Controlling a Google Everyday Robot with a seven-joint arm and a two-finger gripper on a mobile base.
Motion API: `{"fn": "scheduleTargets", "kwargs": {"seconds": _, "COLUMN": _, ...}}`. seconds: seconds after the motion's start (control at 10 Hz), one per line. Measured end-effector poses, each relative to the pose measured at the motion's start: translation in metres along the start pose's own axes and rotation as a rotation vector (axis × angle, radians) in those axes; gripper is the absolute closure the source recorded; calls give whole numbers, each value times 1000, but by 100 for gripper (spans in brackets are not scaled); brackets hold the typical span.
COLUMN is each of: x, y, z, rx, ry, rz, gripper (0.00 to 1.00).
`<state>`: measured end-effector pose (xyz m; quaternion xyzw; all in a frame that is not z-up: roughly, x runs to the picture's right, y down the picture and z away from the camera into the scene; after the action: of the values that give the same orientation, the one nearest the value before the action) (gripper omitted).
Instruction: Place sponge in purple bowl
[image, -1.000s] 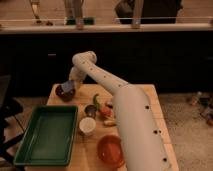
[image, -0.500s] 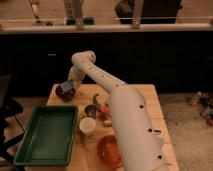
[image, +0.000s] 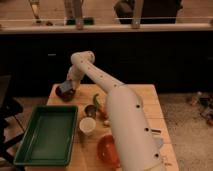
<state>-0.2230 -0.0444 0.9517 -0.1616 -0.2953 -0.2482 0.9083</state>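
The purple bowl (image: 64, 95) sits at the far left corner of the wooden table (image: 145, 100). The blue-grey sponge (image: 64, 89) shows right at the bowl's top, under the gripper's tip. My gripper (image: 68, 86) hangs down from the white arm (image: 95, 72) directly over the bowl, touching or nearly touching the sponge. I cannot tell whether the sponge rests in the bowl or is still held above it.
A green tray (image: 47, 135) lies at the front left. A white cup (image: 87, 125), a small grey metal bowl (image: 91, 110) and a green item (image: 96, 101) stand mid-table. An orange-red bowl (image: 106, 149) is at the front, partly behind my arm.
The gripper stays over the purple bowl with the sponge at its tip. The arm's lower part has shifted slightly; nothing else moved.
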Motion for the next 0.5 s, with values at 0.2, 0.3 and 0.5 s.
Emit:
{"fn": "scheduleTargets", "kwargs": {"seconds": 0.2, "x": -1, "y": -1, "z": 2, "rx": -1, "ry": -5, "rz": -3, "gripper": 100}}
{"fn": "scheduleTargets", "kwargs": {"seconds": 0.3, "x": -1, "y": -1, "z": 1, "rx": 0, "ry": -7, "rz": -2, "gripper": 99}}
{"fn": "scheduleTargets", "kwargs": {"seconds": 0.5, "x": -2, "y": -2, "z": 0, "rx": 11, "ry": -14, "rz": -4, "gripper": 82}}
